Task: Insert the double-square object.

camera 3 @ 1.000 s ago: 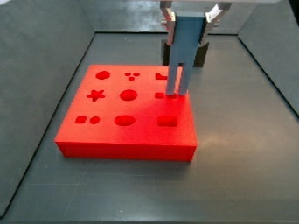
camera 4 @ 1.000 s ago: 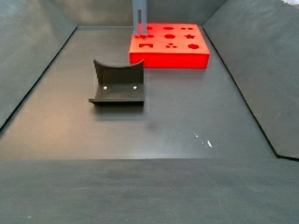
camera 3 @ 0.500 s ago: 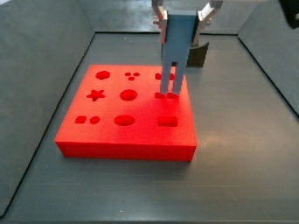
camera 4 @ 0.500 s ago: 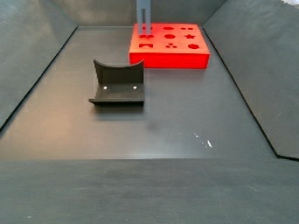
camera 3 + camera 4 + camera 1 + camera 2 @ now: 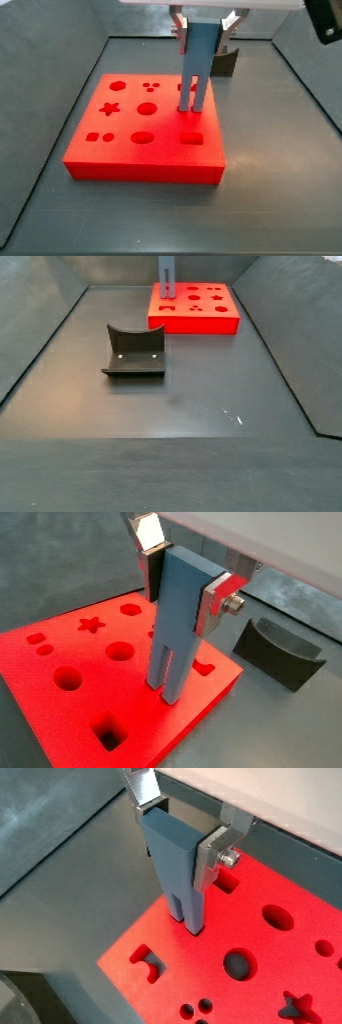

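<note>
My gripper (image 5: 201,26) is shut on the double-square object (image 5: 197,62), a tall blue-grey peg that hangs upright with its two prongs down. The silver fingers (image 5: 218,598) clamp its upper part, which shows in both wrist views (image 5: 178,856). The prongs end just above the flat red board (image 5: 127,150), near its right edge and right at the two small square holes (image 5: 203,668). I cannot tell whether the prongs touch the board. In a side view the peg (image 5: 166,273) stands over the board's (image 5: 198,322) far left corner.
The dark fixture with a curved notch (image 5: 134,353) stands on the grey floor, apart from the board; it also shows behind the peg (image 5: 229,63) and in a wrist view (image 5: 282,653). The board has several shaped holes, among them a star (image 5: 112,108). Bin walls slope up around the floor.
The gripper with the peg has shifted a little left over the board. The grip is unchanged. The board and fixture have not moved.
</note>
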